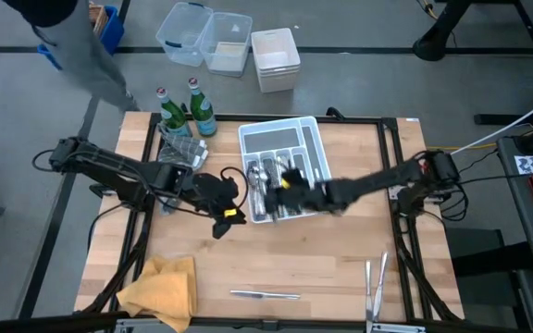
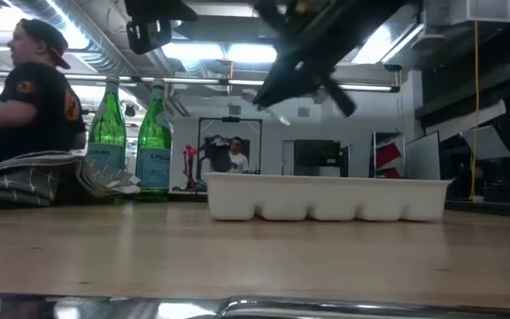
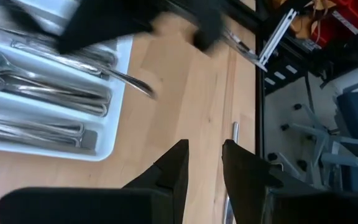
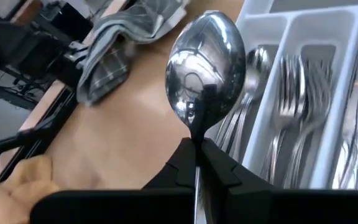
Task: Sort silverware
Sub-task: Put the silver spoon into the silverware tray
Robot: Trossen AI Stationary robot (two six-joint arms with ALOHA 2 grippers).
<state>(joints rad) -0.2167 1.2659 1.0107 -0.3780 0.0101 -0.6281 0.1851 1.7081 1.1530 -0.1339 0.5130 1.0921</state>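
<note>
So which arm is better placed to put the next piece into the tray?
The right. Its gripper holds a spoon above the white tray; the left gripper is empty, beside the tray.

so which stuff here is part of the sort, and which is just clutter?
Job: spoon held in right gripper; tray; forks in it; loose cutlery near the table's front edge.
Clutter: green bottles, grey cloth, yellow rag.

Grey floor (image 1: 359, 55), ceiling strip lights (image 2: 255, 53), wooden table (image 1: 294, 259)
</note>
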